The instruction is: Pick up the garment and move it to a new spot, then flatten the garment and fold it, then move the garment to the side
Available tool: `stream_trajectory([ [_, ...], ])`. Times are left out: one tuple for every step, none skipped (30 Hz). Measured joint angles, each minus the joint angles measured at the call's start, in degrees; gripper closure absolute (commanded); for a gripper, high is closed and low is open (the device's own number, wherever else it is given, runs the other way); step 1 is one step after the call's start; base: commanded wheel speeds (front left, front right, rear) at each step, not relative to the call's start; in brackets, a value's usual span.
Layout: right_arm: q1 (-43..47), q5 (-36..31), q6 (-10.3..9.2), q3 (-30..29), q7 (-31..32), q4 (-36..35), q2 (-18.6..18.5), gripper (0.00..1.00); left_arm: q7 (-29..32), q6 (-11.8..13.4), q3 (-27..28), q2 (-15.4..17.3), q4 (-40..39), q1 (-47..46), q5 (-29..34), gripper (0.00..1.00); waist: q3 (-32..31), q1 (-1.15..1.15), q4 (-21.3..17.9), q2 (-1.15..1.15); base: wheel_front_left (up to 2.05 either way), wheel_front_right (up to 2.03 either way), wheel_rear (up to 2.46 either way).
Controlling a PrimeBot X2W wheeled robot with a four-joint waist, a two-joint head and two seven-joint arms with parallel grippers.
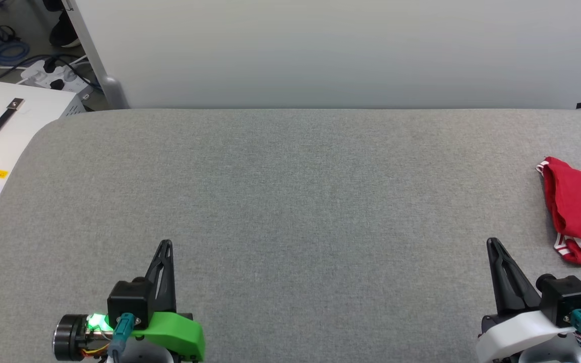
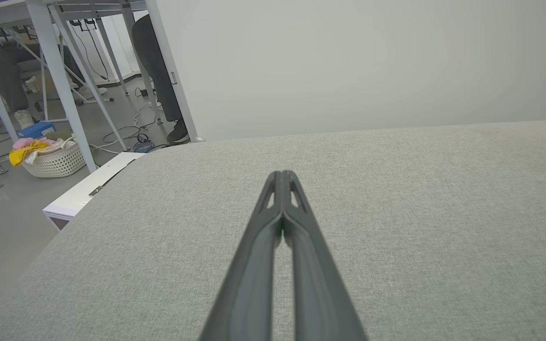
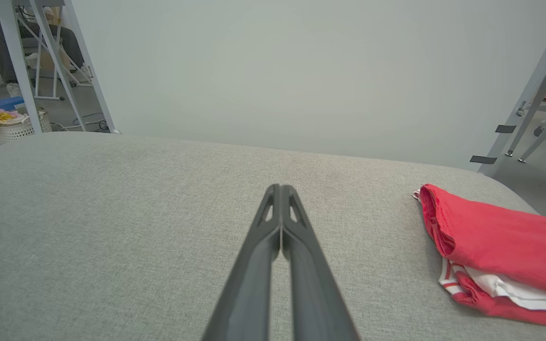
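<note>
I see the garment [image 1: 580, 212] folded in a red bundle at three o'clock on my grey table [image 1: 290, 201], white striped trim at its near edge, apart from my right gripper [image 1: 492, 244] at five o'clock. That one and my left gripper [image 1: 166, 244] at seven o'clock are both pressed together tip to tip on nothing. At nine o'clock in my left wrist view, a white basket [image 2: 59, 165] holds yellow and pink cloths [image 2: 24, 152].

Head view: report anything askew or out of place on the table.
Nothing serious. The folded red garment with white trim lies at the grey fabric table's right edge; a white layer pokes out of its near end, slightly untidy.
</note>
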Motion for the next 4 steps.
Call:
stream_trajectory([
  [-0.05, -0.02, 0.0, 0.0, 0.11, 0.05, 0.01, 1.0, 0.05, -0.01, 0.09, -0.03, 0.0, -0.01, 0.0, 1.0, -0.02, 0.0, -0.02, 0.0, 0.0, 0.0, 0.0],
  [-0.1, -0.14, 0.0, 0.01, 0.13, 0.09, 0.01, 1.0, 0.25, -0.02, 0.16, -0.08, -0.01, -0.02, 0.01, 1.0, -0.03, 0.0, -0.05, 0.0, 0.0, 0.0, 0.0],
  [-0.15, -0.25, 0.0, 0.02, 0.22, 0.11, 0.02, 1.0, 0.46, -0.07, 0.24, -0.11, -0.02, -0.03, 0.01, 1.0, -0.05, 0.0, -0.07, 0.0, 0.0, 0.0, 0.0],
  [-0.23, -0.35, 0.0, 0.03, 0.37, 0.15, 0.02, 1.0, 0.47, -0.09, 0.33, -0.16, -0.02, -0.05, 0.03, 1.0, -0.06, 0.0, -0.09, 0.0, 0.0, 0.0, 0.0],
])
